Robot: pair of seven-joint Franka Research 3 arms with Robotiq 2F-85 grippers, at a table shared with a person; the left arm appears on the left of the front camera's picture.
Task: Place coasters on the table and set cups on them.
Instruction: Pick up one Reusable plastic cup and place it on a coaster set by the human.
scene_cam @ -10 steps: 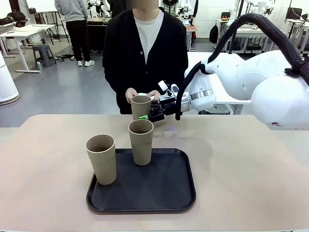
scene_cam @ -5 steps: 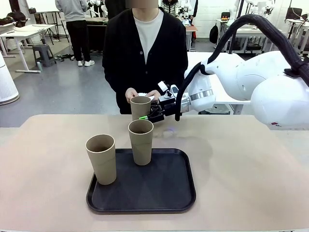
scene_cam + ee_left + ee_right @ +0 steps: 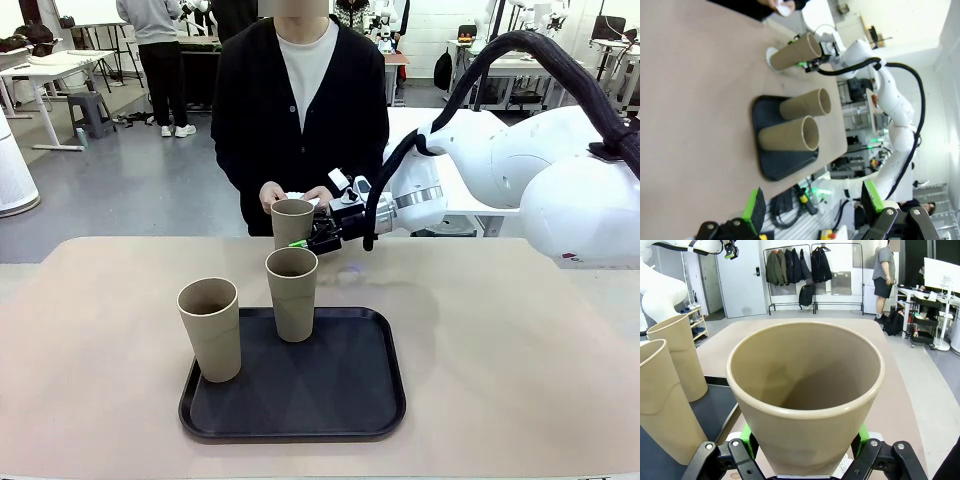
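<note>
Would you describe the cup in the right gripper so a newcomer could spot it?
On the beige table, look beyond the black tray toward the person. That tan cup stands on a white doily, clasped by the right gripper; the other two cups stand on the tray.

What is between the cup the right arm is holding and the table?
A white lacy coaster lies between the base of the cup and the table; its edge peeks out around the base in the left wrist view.
</note>
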